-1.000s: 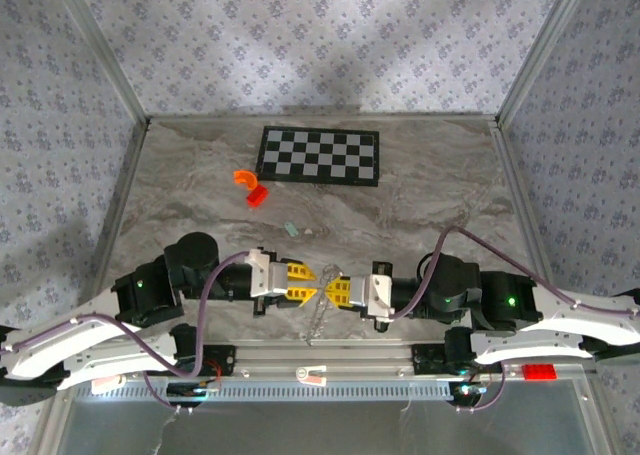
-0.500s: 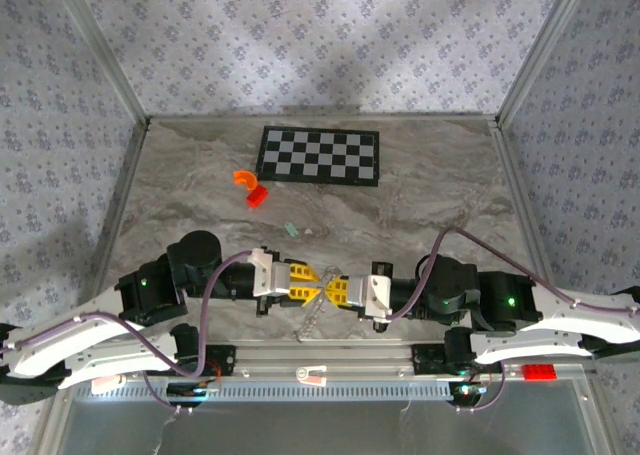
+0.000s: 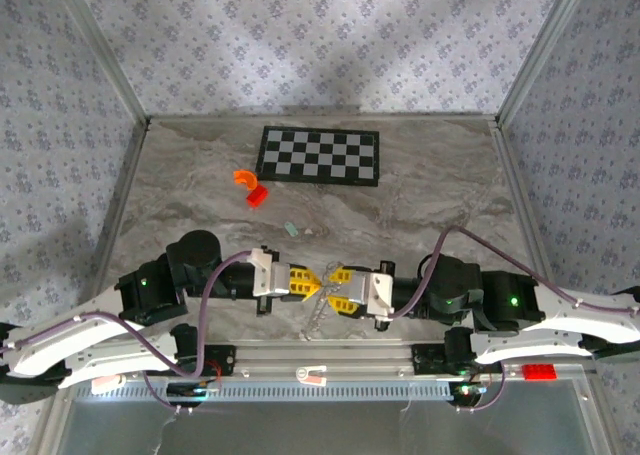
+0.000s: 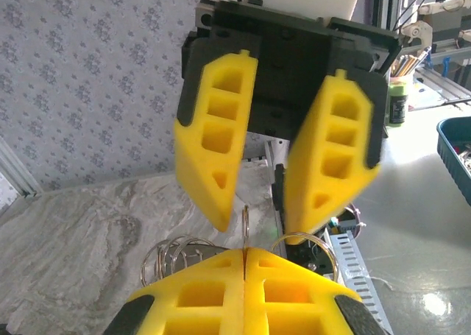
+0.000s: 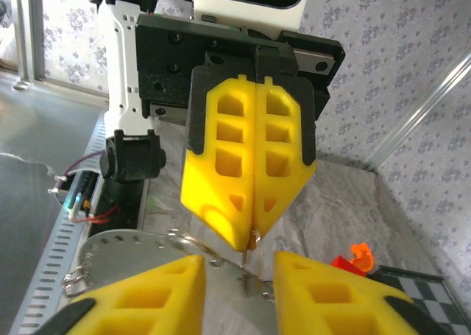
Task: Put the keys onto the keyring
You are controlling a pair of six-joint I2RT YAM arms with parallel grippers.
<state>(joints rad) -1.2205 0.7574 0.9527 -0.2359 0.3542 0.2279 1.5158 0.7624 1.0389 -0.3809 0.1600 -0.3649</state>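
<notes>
Keyring [image 3: 319,309] is only a thin blur between the grippers from above. The left wrist view shows the left gripper [image 4: 243,252] pressed together on its wire, and opposite it the right gripper [image 4: 261,228] spread apart. No keys can be made out on the table [image 3: 430,205].

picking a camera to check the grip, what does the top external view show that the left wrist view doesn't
Top external adds the checkerboard, orange curved piece, red piece and tiny teal piece, lying on the table beyond the grippers. Left wrist adds the close grip: the keyring wire standing upright from between the shut left gripper fingers. Shared: the right gripper open, facing the left gripper across the keyring.
</notes>
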